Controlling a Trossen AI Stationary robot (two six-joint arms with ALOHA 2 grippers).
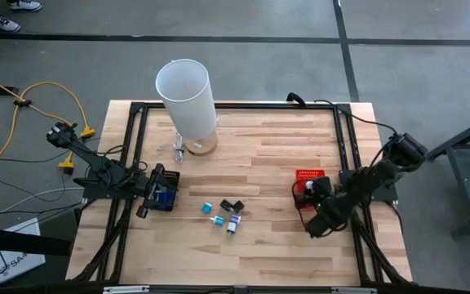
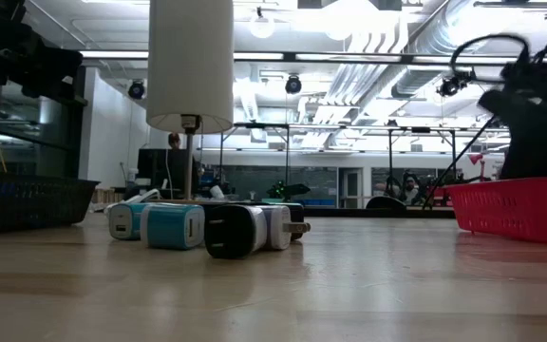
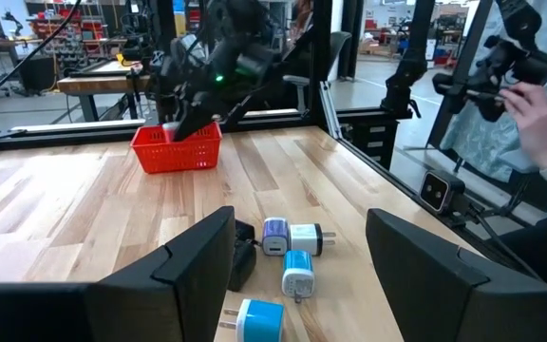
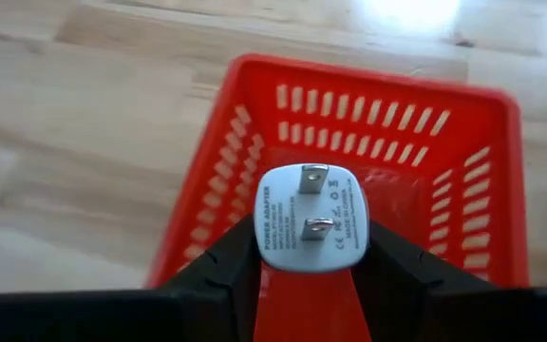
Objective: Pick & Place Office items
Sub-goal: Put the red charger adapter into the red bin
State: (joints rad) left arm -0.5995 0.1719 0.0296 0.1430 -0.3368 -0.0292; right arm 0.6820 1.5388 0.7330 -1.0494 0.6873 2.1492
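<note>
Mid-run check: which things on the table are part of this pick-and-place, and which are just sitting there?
Job:
- white power adapter, held by right gripper over red basket
- loose adapters mid-table: teal, blue, black, white
- left gripper, open, facing them

Lying about:
- tall white cylinder
- dark basket near the left gripper

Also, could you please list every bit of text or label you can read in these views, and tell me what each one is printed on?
"POWER ADAPTER": on the pronged face of the white plastic plug adapter held shut in the right gripper above the red mesh basket.
"MADE IN CHINA": same face, other edge.
Finer print beside both: too small to read.
White sheet on the floor: lettering cut off, unreadable.
</note>
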